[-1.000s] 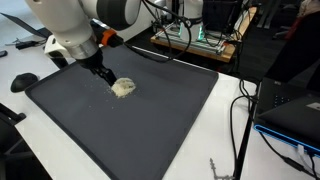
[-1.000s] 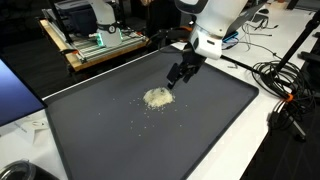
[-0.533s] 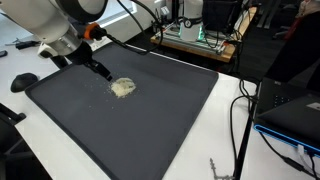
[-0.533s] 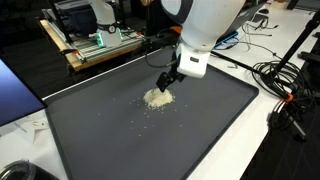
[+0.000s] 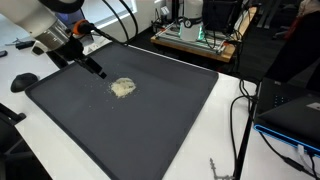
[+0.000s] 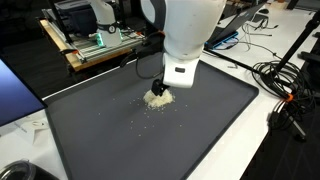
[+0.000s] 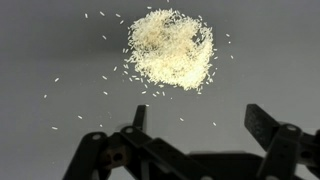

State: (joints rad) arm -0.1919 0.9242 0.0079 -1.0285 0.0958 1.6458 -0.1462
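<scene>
A small heap of pale rice grains [image 7: 170, 48] lies on a dark grey mat [image 7: 60, 40], with loose grains scattered around it. The heap also shows in both exterior views [image 5: 123, 88] [image 6: 159, 100]. My gripper [image 7: 199, 120] is open and empty, its two black fingers spread apart just short of the heap. In an exterior view the gripper [image 5: 98, 72] hangs low over the mat [image 5: 130, 125], beside the heap and apart from it. In an exterior view the white arm covers most of the gripper [image 6: 156, 89] right behind the heap.
The mat [image 6: 150, 140] lies on a white table. A wooden rack with electronics [image 5: 195, 40] stands behind it. Cables [image 6: 285, 90] trail beside the mat. A black round object [image 5: 23, 81] sits near one mat corner, and a blue-edged device [image 5: 295, 120] lies at the side.
The gripper has drawn back from the rice heap, moving a short way off it. The heap has not moved.
</scene>
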